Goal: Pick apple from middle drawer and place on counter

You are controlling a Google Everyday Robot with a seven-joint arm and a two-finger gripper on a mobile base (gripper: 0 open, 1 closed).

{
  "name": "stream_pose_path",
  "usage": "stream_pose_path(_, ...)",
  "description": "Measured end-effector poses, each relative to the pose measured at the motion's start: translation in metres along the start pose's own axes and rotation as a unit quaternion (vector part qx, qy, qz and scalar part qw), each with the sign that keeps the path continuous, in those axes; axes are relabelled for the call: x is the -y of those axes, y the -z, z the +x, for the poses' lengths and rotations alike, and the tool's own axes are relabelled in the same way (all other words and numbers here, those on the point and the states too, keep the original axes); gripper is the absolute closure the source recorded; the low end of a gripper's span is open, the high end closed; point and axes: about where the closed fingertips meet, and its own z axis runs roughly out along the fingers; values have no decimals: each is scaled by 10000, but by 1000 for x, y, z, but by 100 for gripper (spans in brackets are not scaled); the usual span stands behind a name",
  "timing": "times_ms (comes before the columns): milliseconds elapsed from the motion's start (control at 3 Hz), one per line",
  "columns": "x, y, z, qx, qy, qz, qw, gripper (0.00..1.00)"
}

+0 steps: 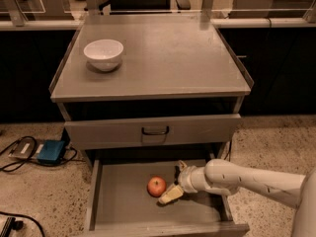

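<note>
The apple point(156, 186), small and red-orange, lies on the floor of the open middle drawer point(123, 206), left of centre. My white arm reaches in from the right, and my gripper point(175, 181) is inside the drawer just right of the apple. One cream fingertip point(170, 194) lies low beside the apple's right side, the other point(181, 166) stands behind it; the jaws are spread and hold nothing. The counter point(163, 58) is the flat grey top of the cabinet above.
A white bowl point(103, 54) stands on the counter's left side. A closed drawer front with a dark loop handle point(154, 131) sits above the open drawer. A blue box with cables point(49, 152) lies on the speckled floor to the left.
</note>
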Motion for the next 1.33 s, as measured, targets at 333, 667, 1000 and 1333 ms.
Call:
stream_pose_path(333, -11, -15, -1, -26, 71, -78, 9999, 0)
stream_pose_path(667, -26, -36, -18, -14, 277, -200, 9994, 0)
stream_pose_path(1000, -33, -46, -26, -19, 365, -239, 9990, 0)
stream_pose_path(1333, -34, -48, -9, -112, 278, -186, 9994, 0)
